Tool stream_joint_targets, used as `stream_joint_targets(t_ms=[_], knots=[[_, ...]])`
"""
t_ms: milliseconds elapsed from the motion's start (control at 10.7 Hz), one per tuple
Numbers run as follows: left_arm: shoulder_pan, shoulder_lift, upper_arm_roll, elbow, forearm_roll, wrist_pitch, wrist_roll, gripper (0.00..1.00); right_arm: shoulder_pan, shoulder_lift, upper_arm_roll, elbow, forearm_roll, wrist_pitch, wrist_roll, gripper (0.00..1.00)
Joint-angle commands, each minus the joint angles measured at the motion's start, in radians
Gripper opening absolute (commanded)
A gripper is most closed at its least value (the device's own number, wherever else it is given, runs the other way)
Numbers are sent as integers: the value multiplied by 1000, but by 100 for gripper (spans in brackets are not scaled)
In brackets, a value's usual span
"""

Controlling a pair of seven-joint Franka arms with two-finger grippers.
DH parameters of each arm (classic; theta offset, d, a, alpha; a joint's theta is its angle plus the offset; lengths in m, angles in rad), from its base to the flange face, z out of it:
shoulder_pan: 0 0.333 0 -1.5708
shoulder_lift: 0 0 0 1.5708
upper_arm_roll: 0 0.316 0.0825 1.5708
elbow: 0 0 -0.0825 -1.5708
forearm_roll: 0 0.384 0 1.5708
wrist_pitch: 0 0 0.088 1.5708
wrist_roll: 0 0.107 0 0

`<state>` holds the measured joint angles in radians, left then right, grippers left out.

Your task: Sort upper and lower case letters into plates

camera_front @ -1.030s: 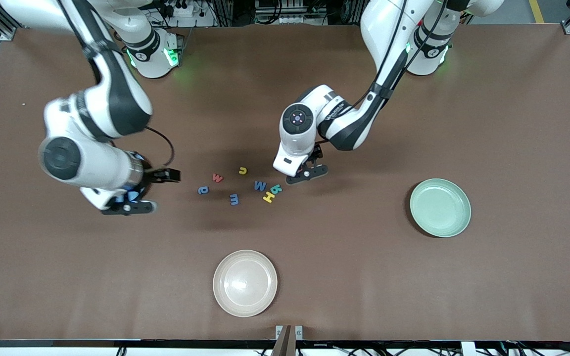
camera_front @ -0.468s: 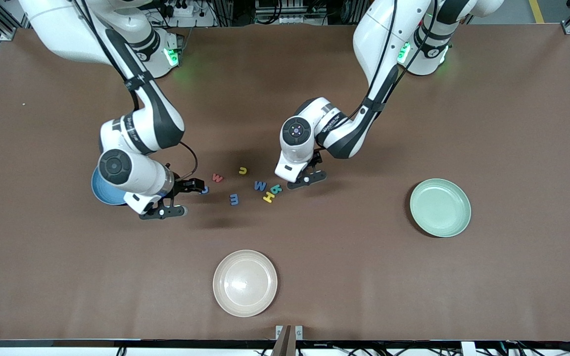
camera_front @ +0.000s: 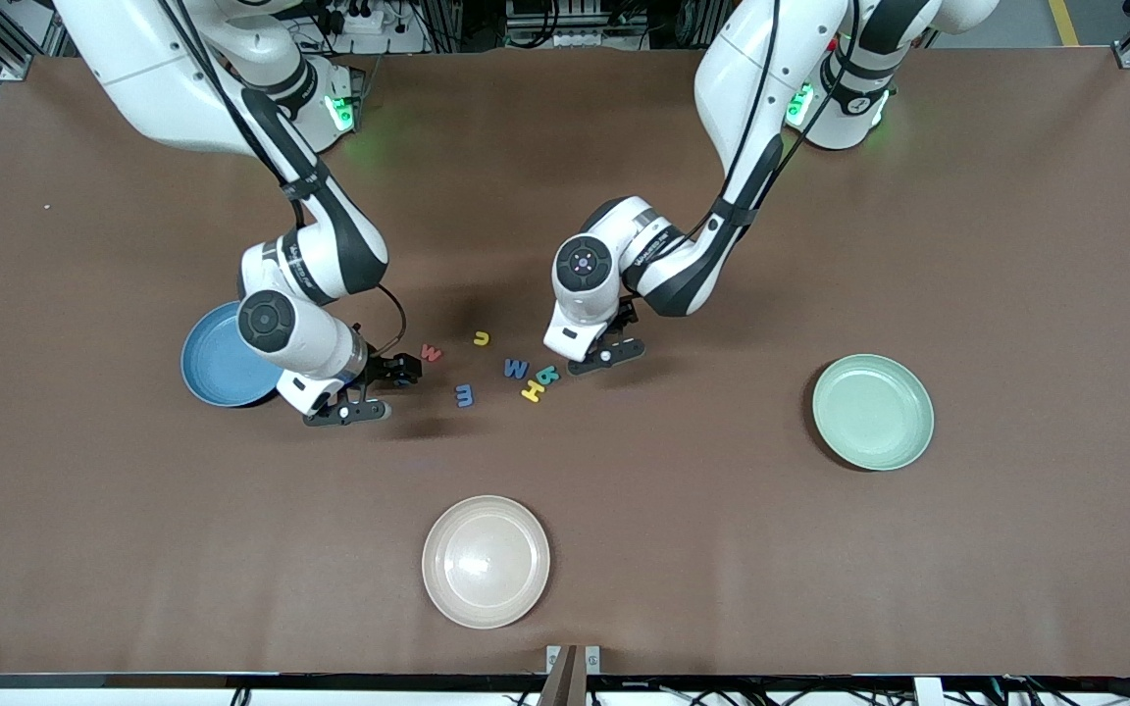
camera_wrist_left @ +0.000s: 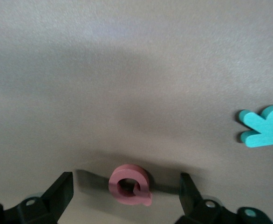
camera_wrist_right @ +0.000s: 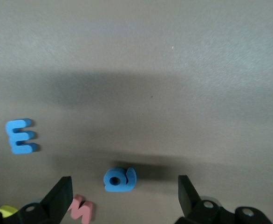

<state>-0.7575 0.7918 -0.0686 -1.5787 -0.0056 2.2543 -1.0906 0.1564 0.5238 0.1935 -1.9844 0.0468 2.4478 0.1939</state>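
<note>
Small letters lie mid-table: a red w [camera_front: 432, 353], a yellow u [camera_front: 481, 338], a blue M [camera_front: 516, 369], a teal letter [camera_front: 548, 375], a yellow H [camera_front: 532, 392] and a blue m [camera_front: 465, 395]. My right gripper [camera_front: 374, 392] hangs open, low over a blue a [camera_wrist_right: 120, 179] that lies between its fingers [camera_wrist_right: 57, 198]. My left gripper [camera_front: 612, 341] is open too, straddling a pinkish-red Q [camera_wrist_left: 129, 184] without touching it. The sky blue plate [camera_front: 210, 368] sits beside the right arm. The mint plate [camera_front: 872, 412] is toward the left arm's end.
A cream-beige plate [camera_front: 486, 561] rests near the front edge of the brown table [camera_front: 722, 549]. In the wrist views, the teal letter [camera_wrist_left: 264, 127] lies beside the left gripper, and a blue letter [camera_wrist_right: 21, 136] and the red w [camera_wrist_right: 82, 208] beside the right.
My right arm swung from over the blue plate toward the letters, uncovering the plate and covering the blue a. The left gripper shifted only slightly. Both stayed open.
</note>
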Motion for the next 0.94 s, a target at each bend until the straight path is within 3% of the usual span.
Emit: stream_joint_targets(t_ms=[0,281,468,562,749,842], knots=[[-10,18,6,40,24,-1,-23,100,15,27,-5,1,-1,30,-8,100],[-10,24,6,45,18,-1,-29,74,29,59,-8,13,-4,31,-8,98],[-11,32,6,43,15,-1,-32,72,35,67,-9,19,-4,27,-4,95],[-11,43,6,45,13,-1,-43,69,32,68,-9,21,-4,19,-1,88],[-10,50,6,52,18,-1,-57,68,34,68,-9,21,-4,17,-2,63],[-8,50,6,54,16,-1,-58,60,29,68,-9,21,-4,16,-5,51]])
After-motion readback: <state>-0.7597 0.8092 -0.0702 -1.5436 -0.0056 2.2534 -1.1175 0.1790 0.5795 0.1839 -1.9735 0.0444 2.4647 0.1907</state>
